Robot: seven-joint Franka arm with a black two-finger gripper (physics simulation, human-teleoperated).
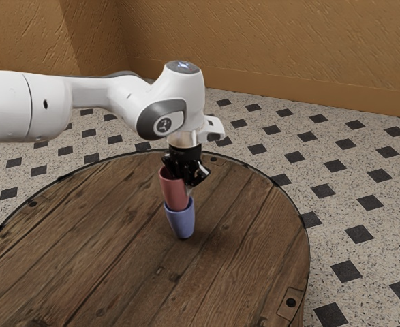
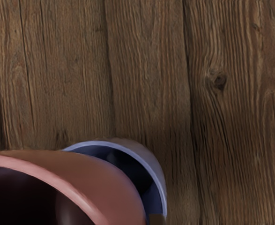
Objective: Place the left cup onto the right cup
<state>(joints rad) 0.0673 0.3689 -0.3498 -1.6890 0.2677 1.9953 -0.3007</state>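
Exterior camera: raised, beside the arm point(image 1: 84, 102), at medium range. It faces obliquely down across the round wooden table point(image 1: 84, 259) toward the tiled floor point(image 1: 336, 163) and ochre wall point(image 1: 288, 41) at 12 o'clock. The arm enters from 9 o'clock.

Wrist camera: mounted on the hand, facing straight down, very close to the planks.

Shared ground: the pink cup point(image 1: 172, 187), the blue cup point(image 1: 180, 221) under it, and the boards immediately around them.
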